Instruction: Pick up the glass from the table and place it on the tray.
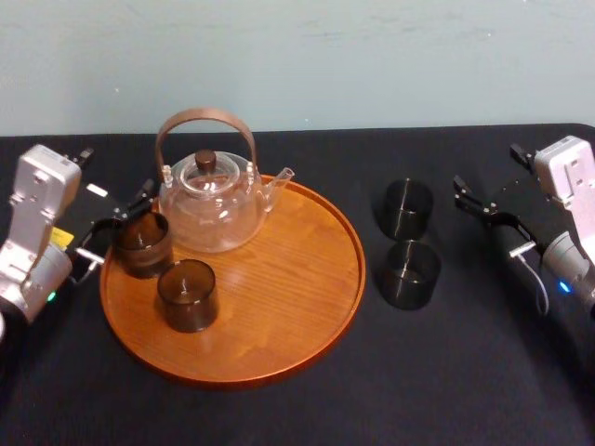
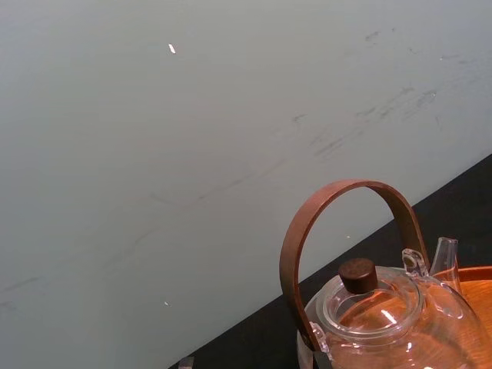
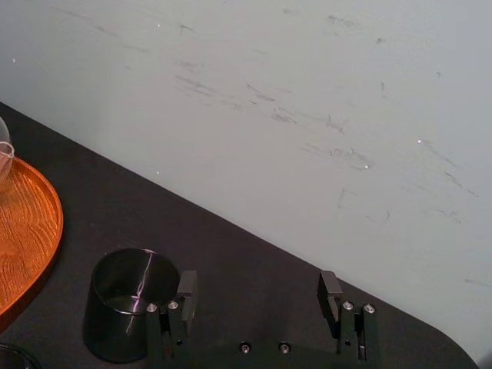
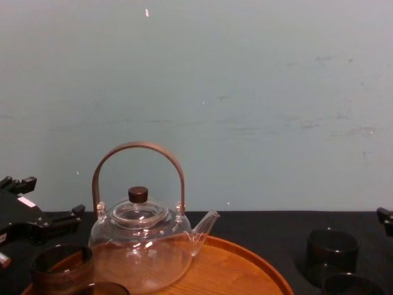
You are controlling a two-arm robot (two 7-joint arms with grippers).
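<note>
Head high, chest low, both toward tray (image 1: pixel 279 302).

This is reading as a robotics lab test station rather than anyone's home. A black cloth is covering the bench (image 1: pixel 279 409) edge to edge, and behind it a bare pale blue-green wall (image 4: pixel 258 92) is showing scuffs and scratch marks. Silver-and-black robot arms are flanking the scene, the left end effector (image 1: pixel 118 223) and the right end effector (image 3: pixel 259 286) hanging over the cloth on either side. Between them a tea set is sitting laid out like a trial: a round wooden tray (image 1: pixel 307 325), a clear teapot (image 1: pixel 212 209) and dark glasses (image 1: pixel 406 274).
</note>
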